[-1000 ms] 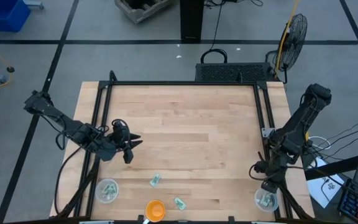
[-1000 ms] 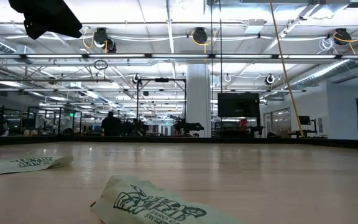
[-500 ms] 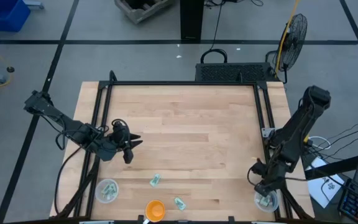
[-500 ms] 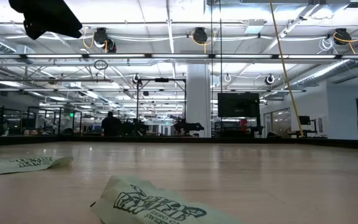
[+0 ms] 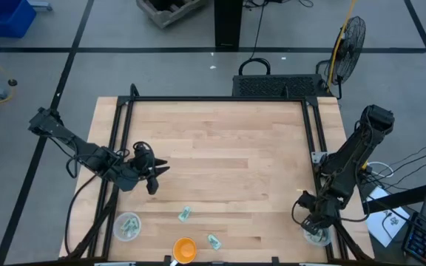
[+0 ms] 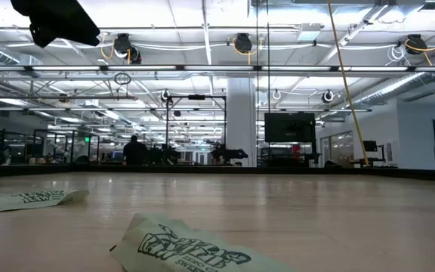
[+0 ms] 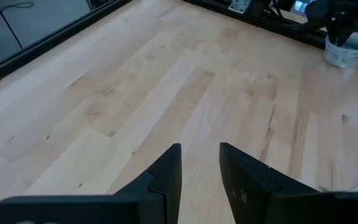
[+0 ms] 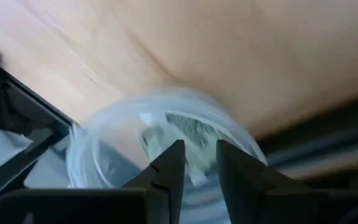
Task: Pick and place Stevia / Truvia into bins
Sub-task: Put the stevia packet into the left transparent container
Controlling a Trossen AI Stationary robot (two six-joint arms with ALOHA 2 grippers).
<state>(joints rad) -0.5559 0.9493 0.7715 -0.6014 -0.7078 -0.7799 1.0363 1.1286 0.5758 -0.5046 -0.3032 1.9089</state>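
Two pale green Stevia sachets lie flat on the table near its near edge, one (image 5: 185, 214) (image 6: 36, 199) and another (image 5: 214, 241) (image 6: 195, 245). A clear cup (image 5: 127, 225) at the near left holds sachets. My right gripper (image 5: 315, 223) (image 8: 197, 152) hangs straight over the other clear cup (image 5: 318, 236) (image 8: 86, 155) at the near right corner. Its fingers stand a narrow gap apart, and I see sachets (image 8: 191, 134) lying inside that cup. My left gripper (image 5: 154, 176) (image 7: 199, 152) waits above the table's left side, open by a narrow gap.
A round orange bowl (image 5: 184, 249) sits at the near edge beside the two loose sachets. A black frame rail (image 5: 313, 140) borders the table on the right, close beside the right cup. Bare wood (image 5: 228, 148) fills the middle and far part.
My right gripper has moved down above the right cup, and it covers part of the cup in the high view. The sachets on the table have stayed where they were.
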